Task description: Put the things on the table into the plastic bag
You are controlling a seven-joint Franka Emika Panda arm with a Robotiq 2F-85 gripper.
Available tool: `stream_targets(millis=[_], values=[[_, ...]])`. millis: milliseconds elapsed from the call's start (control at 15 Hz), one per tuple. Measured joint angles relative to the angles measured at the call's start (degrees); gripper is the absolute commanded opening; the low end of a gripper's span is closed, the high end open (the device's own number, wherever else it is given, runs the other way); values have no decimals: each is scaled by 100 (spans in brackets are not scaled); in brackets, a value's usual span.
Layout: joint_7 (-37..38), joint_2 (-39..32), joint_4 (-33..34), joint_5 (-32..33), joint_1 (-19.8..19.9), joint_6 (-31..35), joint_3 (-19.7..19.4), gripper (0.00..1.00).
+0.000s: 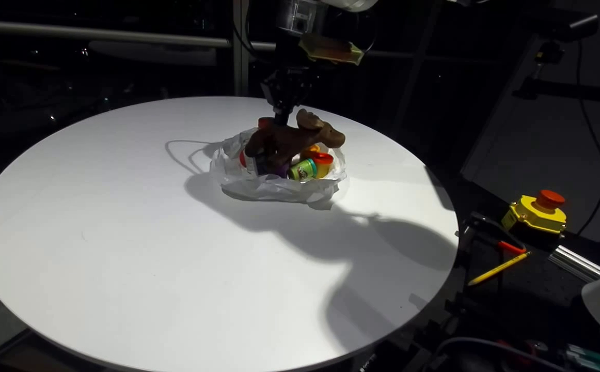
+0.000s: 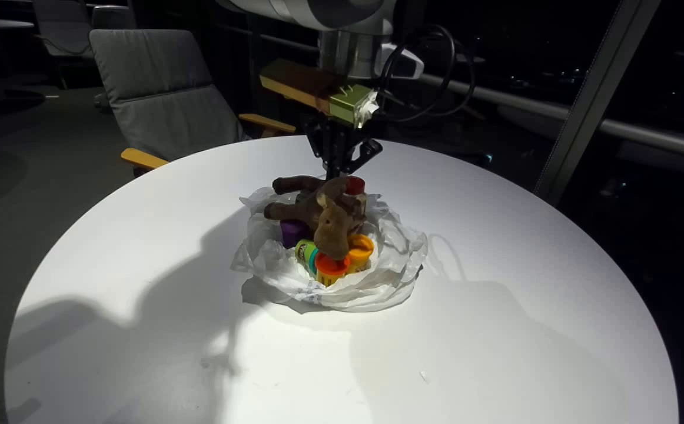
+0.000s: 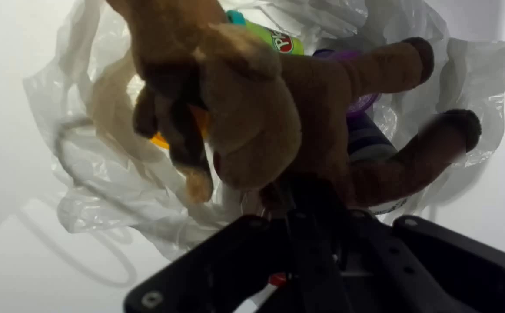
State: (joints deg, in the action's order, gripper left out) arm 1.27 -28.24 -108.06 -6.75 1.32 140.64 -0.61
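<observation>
Brown plush toy (image 1: pixel 300 138) on its side over a heap of green tub (image 2: pixel 305 251), orange tub (image 2: pixel 360 250), purple tub (image 2: pixel 292 233) and red-lidded yellow tub (image 2: pixel 331 270), all inside the open plastic bag (image 1: pixel 279 190), toward the far side of the table (image 1: pixel 124 268) in an exterior view; resting or hanging, impossible to tell. Jaws of the gripper (image 2: pixel 333 174) drawn together and, judging by the wrist view, clamped on the toy's body, the pinched fold hidden. Probably a late placing step, release likely next. Chief hazard at release: plush clinging to the fingers, hence a toy plucked back out on withdrawal. Second: a slide from the heap, owing to a high perch on rounded tubs and a low, limp rim; in an exterior view, legs (image 2: pixel 288 212) spread toward the left rim, head (image 2: pixel 333 228) toward the near tubs. Third: a knock to the red-capped jar (image 2: pixel 358 197), just beside the fingers in both exterior views, from too wide a parting of the jaws. Fourth: a snag in thin film close to the finger linkages in the wrist view, touching or apart not clear, with bag and contents possibly hauled sideways. Last: too deep a push, perhaps forcing the red-lidded yellow tub over the near rim.
</observation>
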Motion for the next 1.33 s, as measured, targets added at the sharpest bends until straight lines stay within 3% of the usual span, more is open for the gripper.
stream_targets(millis=[533, 1133, 1333], values=[[457, -134, 144, 298, -123, 289, -164, 98], [611, 158, 182, 300, -35, 193, -420, 100], [649, 559, 139, 547, -38, -1051, -541, 100]])
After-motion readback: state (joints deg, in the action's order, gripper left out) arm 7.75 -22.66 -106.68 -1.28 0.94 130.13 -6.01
